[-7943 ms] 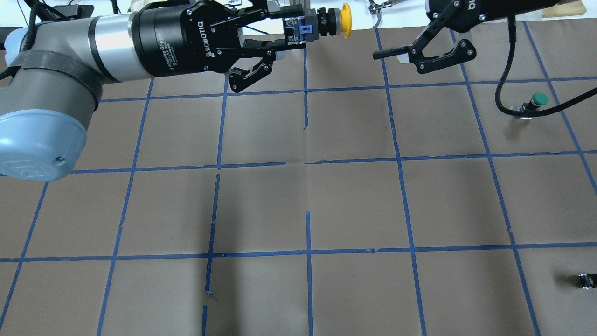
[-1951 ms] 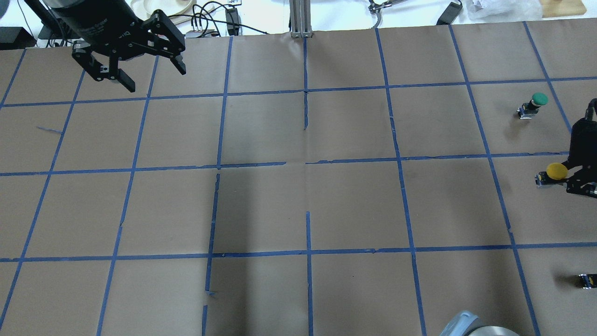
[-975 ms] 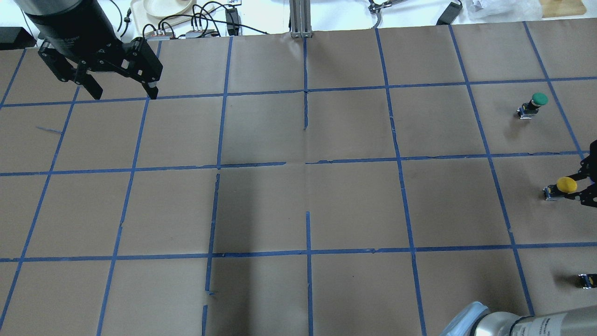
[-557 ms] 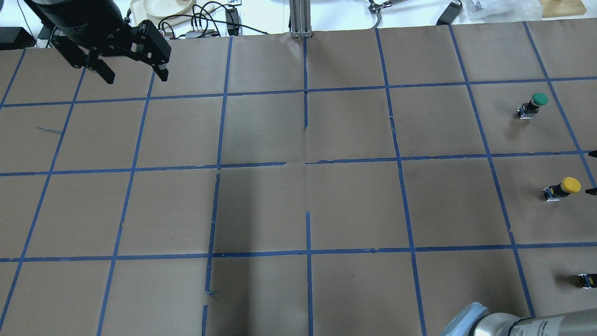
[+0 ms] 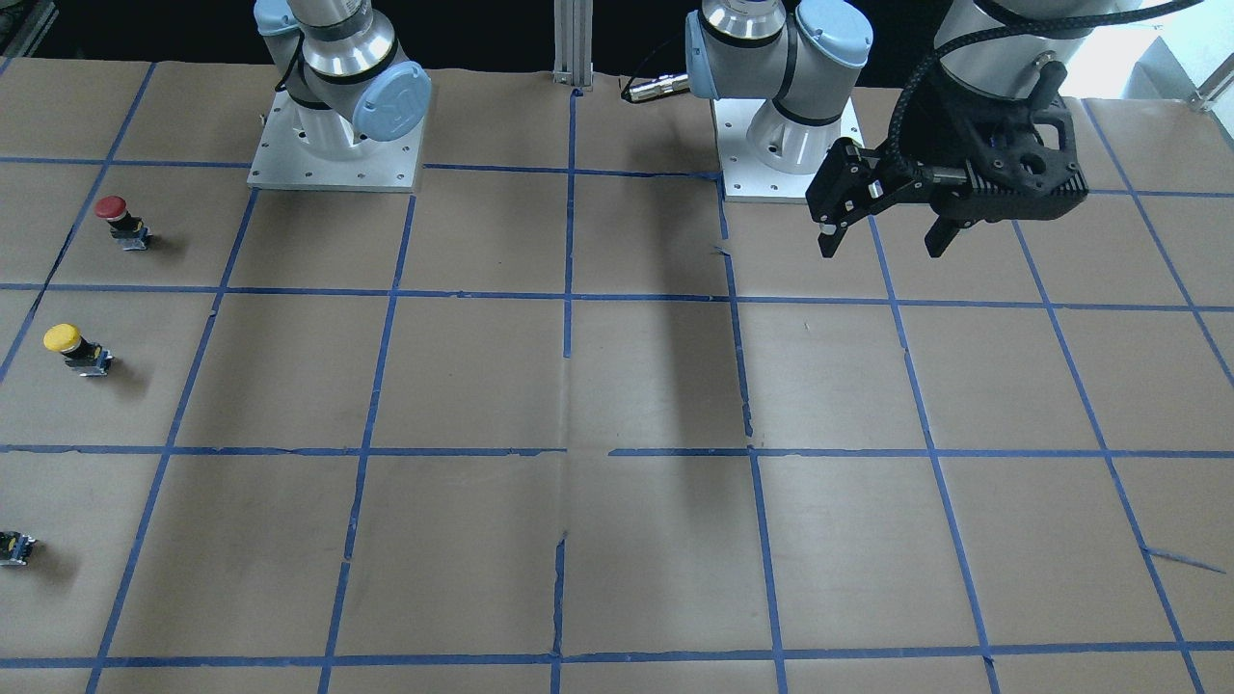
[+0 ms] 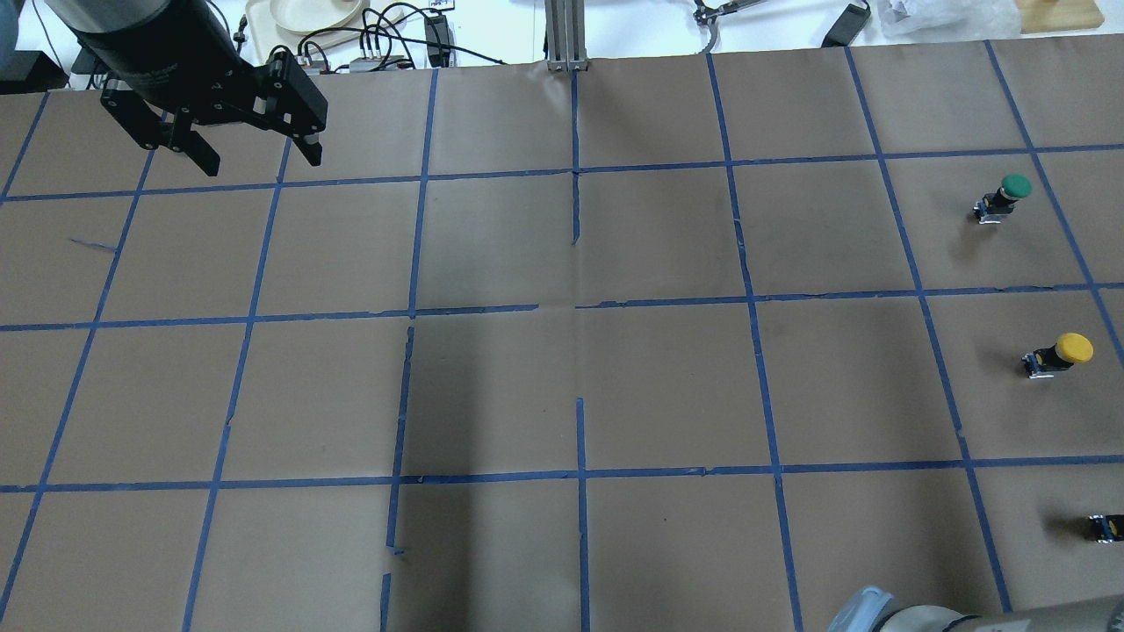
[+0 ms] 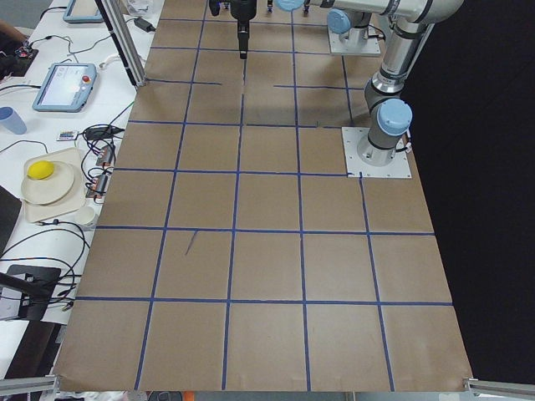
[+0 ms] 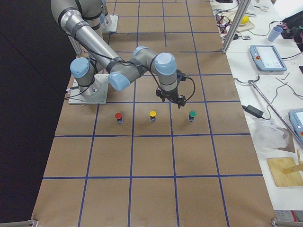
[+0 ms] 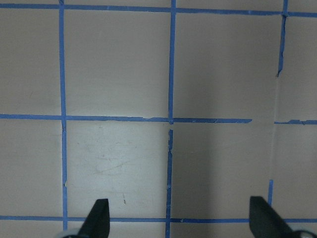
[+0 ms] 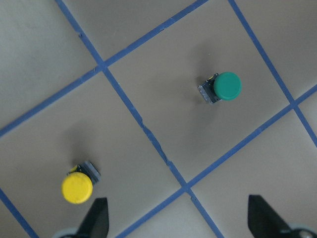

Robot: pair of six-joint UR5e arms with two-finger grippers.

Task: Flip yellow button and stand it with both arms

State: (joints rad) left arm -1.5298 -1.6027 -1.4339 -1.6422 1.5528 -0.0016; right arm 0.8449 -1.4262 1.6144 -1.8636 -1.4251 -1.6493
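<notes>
The yellow button point(image 6: 1062, 352) stands upright on its base, cap up, at the table's right side. It also shows in the front view point(image 5: 71, 347), the right side view point(image 8: 152, 115) and the right wrist view point(image 10: 78, 186). My right gripper point(image 10: 179, 224) is open and empty, raised above the table, with the button below and beside one finger. It is out of the overhead view. My left gripper point(image 6: 262, 161) is open and empty. It hangs high over the far left squares, also in the front view point(image 5: 880, 249) and left wrist view point(image 9: 179, 221).
A green-capped button point(image 6: 1009, 195) stands one square beyond the yellow one, also in the right wrist view point(image 10: 222, 88). A red-capped button point(image 5: 120, 219) stands one square nearer the robot. A dark base point(image 6: 1103, 527) shows cut off at the overhead view's right edge.
My right gripper has let go of the yellow button and drawn back out of the overhead view. The button stays standing. My left gripper moved to the far left.
</notes>
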